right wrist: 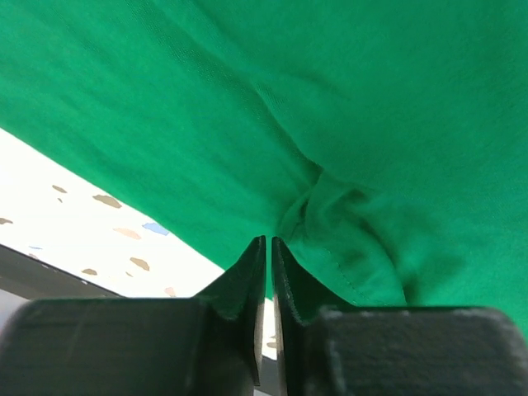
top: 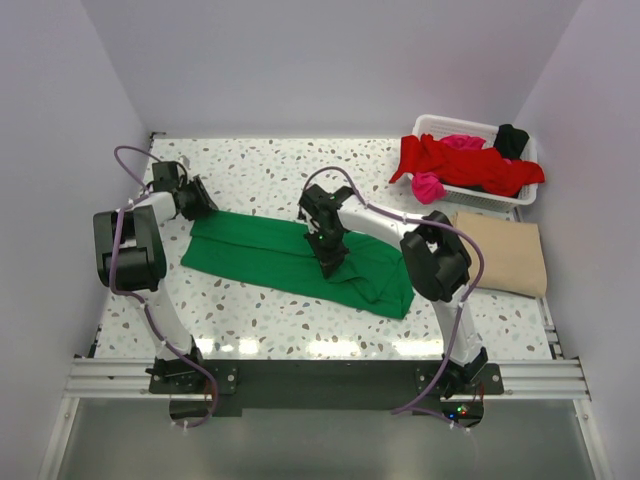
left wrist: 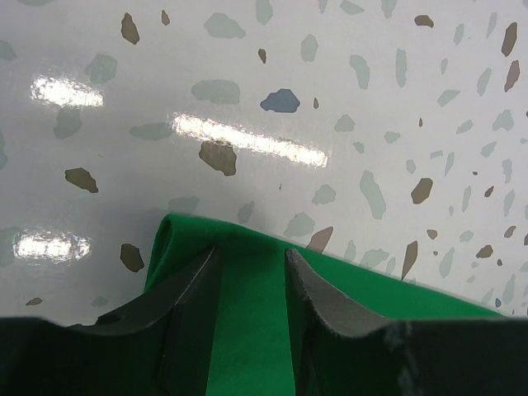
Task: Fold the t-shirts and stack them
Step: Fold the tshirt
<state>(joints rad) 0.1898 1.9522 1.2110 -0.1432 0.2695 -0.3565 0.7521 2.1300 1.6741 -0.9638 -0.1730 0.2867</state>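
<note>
Centrally on the speckled counter, a bright green t-shirt is seen lying spread in a long band. It runs from the far left toward the near right, where it is bunched into thicker folds. The left fingers are set at its far-left corner. In the left wrist view they are held apart, straddling the cloth's edge, with a strip of green showing between them and no pinch to be made out. The right fingers are placed near the middle of the shirt, drawn almost together with only a thin slit between them. A pucker of cloth is gathered at their tips, but no fold appears to be nipped there.

A tan t-shirt is laid flat and folded at the right edge, apart from the green one. Behind it, a white lattice basket is filled with a red t-shirt, a magenta t-shirt and a black t-shirt.

The green cloth is judged light, thin and limp: it will sag, drag and wrinkle when lifted, and cannot be pushed. It is best taken at a hem, corner or shoulder seam, where doubled layers give more to grip. A pinch in mid-panel is likely to raise only a peak.
</note>
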